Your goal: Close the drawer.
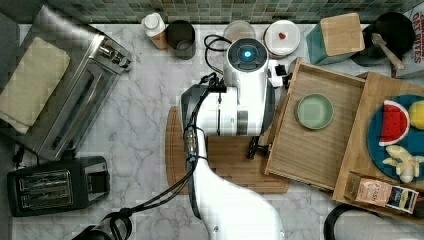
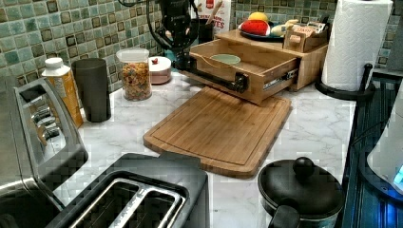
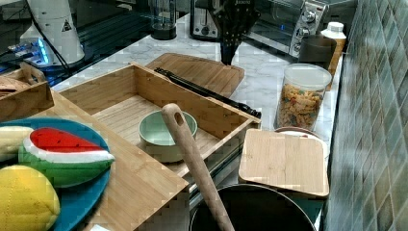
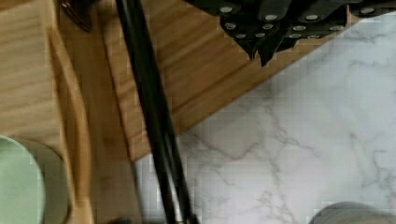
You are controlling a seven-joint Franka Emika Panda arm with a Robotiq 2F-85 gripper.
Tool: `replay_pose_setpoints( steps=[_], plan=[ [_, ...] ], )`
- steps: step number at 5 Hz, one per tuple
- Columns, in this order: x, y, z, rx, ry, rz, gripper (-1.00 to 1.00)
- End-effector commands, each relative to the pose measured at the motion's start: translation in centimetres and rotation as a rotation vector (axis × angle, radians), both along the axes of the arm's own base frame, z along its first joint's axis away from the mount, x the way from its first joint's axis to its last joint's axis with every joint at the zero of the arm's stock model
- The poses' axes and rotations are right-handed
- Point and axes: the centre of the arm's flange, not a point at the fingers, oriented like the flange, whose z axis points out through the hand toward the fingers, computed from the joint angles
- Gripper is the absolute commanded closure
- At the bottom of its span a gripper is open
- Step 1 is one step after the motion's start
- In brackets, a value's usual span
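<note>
The drawer [image 1: 320,150] is a shallow light-wood box standing pulled out of its wooden cabinet, seen also as the drawer [image 2: 247,66] and the drawer [image 3: 120,103]. A green bowl [image 1: 314,111] lies inside it. A thin black bar handle [image 2: 216,78] runs along its front, also visible as the handle [image 3: 207,91] and the handle [image 4: 149,107]. My gripper [image 2: 182,61] hangs just in front of the drawer face, near the handle's end by the tiled wall. The gripper [image 3: 227,55] tapers to a point, shut on nothing. In the wrist view the gripper [image 4: 262,53] hovers over the cutting board's edge, apart from the handle.
A brown cutting board [image 2: 223,128] lies on the marble counter before the drawer. A cereal jar [image 2: 135,73], dark cup [image 2: 92,88] and bottle stand by the wall. A toaster [image 1: 55,185], toaster oven [image 1: 65,85], black pot [image 2: 299,190] and paper towel roll [image 2: 354,42] ring the area.
</note>
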Motion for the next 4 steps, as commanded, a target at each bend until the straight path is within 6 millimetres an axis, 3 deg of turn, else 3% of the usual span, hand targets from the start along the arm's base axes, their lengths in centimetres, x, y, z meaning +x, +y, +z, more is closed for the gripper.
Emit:
replay_pose_setpoints(
  steps=[1, 4],
  plan=[
    [3.2, 0.8, 2.4, -0.086, -0.105, 0.079, 1.0],
    [3.0, -0.5, -1.2, -0.157, -0.065, 0.167, 1.0]
  ],
)
